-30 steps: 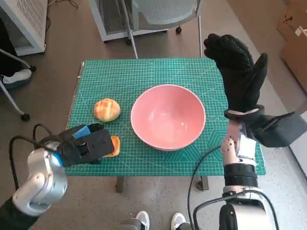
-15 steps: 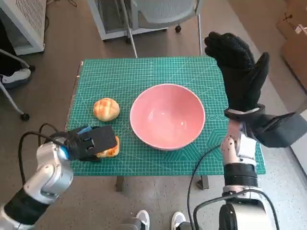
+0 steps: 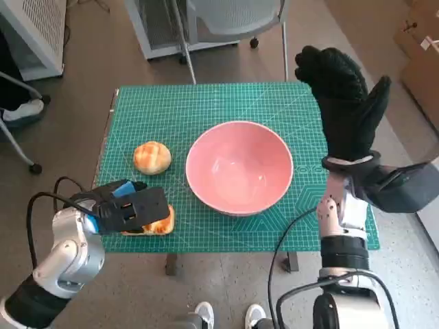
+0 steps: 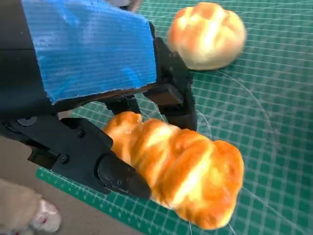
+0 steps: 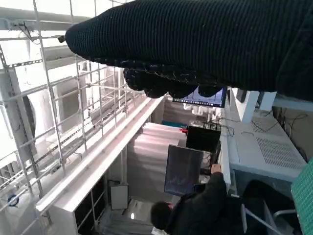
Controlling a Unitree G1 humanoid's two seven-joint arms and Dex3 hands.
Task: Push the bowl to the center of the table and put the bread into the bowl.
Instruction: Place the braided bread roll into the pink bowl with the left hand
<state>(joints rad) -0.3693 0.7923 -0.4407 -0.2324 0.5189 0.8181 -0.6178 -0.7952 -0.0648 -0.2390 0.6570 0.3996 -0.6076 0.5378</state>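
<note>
A pink bowl stands empty near the middle of the green mat. Left of it lies a round bun. A longer twisted bread roll sits at the mat's front left edge. My left hand grips this roll, with black fingers pressed on both of its sides. My right hand is raised upright over the table's right side. It is open, holds nothing and stands clear of the bowl.
A chair's legs and a white cabinet stand beyond the table's far edge. Cardboard boxes lie at the right. A person's shoe shows at the left. A person sits at a screen in the right wrist view.
My left hand has lowered onto the long roll and closed round it, and the roll has shifted slightly toward the front edge. The right hand and the bowl have stayed where they were.
</note>
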